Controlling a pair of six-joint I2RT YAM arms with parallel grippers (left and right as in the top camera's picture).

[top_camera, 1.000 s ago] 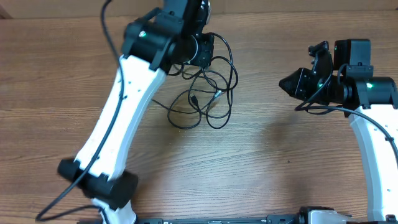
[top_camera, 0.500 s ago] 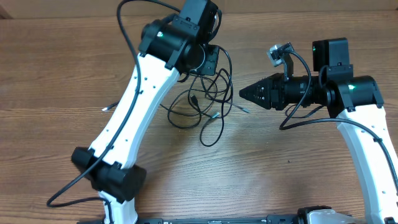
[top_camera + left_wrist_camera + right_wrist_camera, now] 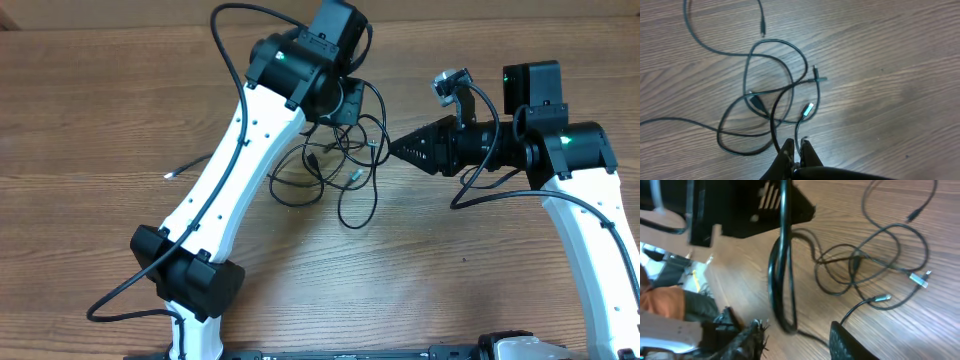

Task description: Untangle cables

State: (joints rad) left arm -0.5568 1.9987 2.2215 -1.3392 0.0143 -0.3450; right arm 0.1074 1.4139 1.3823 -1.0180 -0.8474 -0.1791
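The cables (image 3: 330, 170) are thin black cords lying in a loose tangle of loops on the wooden table. They also show in the left wrist view (image 3: 775, 95) and the right wrist view (image 3: 865, 265), with silver plug ends (image 3: 807, 110). My left gripper (image 3: 345, 105) is at the tangle's far side. In its wrist view the fingers (image 3: 796, 150) are shut on one thin cable strand. My right gripper (image 3: 392, 150) points left at the tangle's right edge. Its fingers (image 3: 797, 340) are open and hold nothing.
One cable end (image 3: 172, 175) trails off to the left of my left arm (image 3: 230, 170). A loop of the tangled cable (image 3: 782, 280) hangs in front of the right wrist camera. The table's back edge (image 3: 120, 22) runs along the top.
My right arm swung left from the table's right side up to the tangle. My left arm shifted a little to the right, and the lower cable loop moved right with it.
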